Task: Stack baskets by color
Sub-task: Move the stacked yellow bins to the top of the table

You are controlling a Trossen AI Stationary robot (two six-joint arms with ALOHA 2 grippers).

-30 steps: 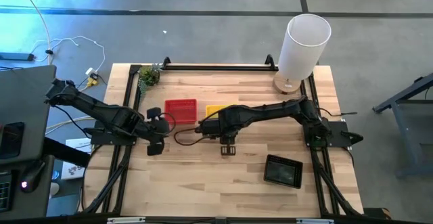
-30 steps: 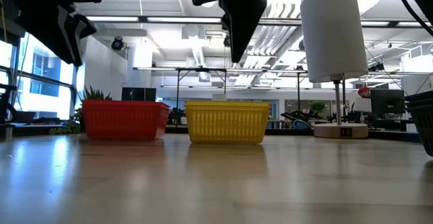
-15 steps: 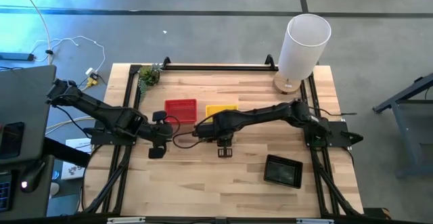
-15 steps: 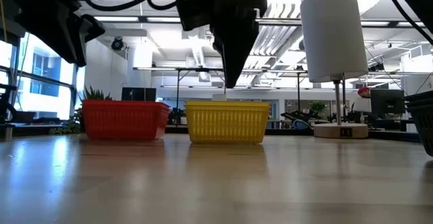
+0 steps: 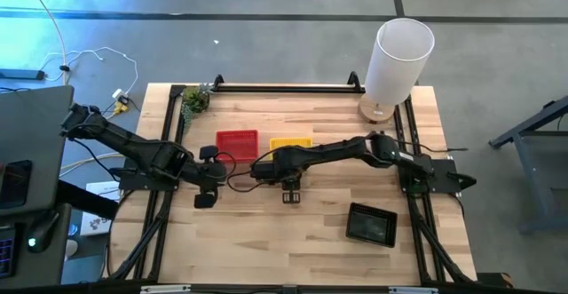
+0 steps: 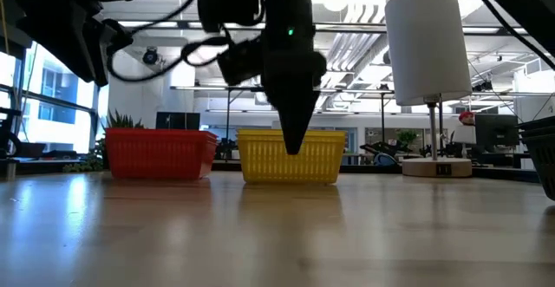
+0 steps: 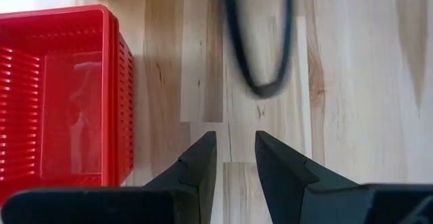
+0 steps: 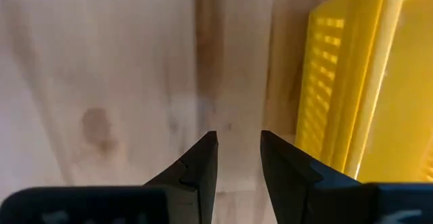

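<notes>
A red basket and a yellow basket stand side by side on their bottoms in the middle of the table. A black basket rests near the front right. My right gripper points straight down, open and with nothing in it. It hangs just above the table on the near side of the yellow basket. My left gripper is open and holds nothing. It slants down over bare wood, on the near side of the red basket.
A tall white cylinder stands on a round base at the far right corner, and a small green plant at the far left. Black frame rails run along the table's far and side edges. A dark cable hangs over the wood between the arms.
My right gripper has come down toward the table and gone a little toward the table's left edge. It ends low in front of the yellow basket, and its fingers keep the same gap. The baskets have not moved.
</notes>
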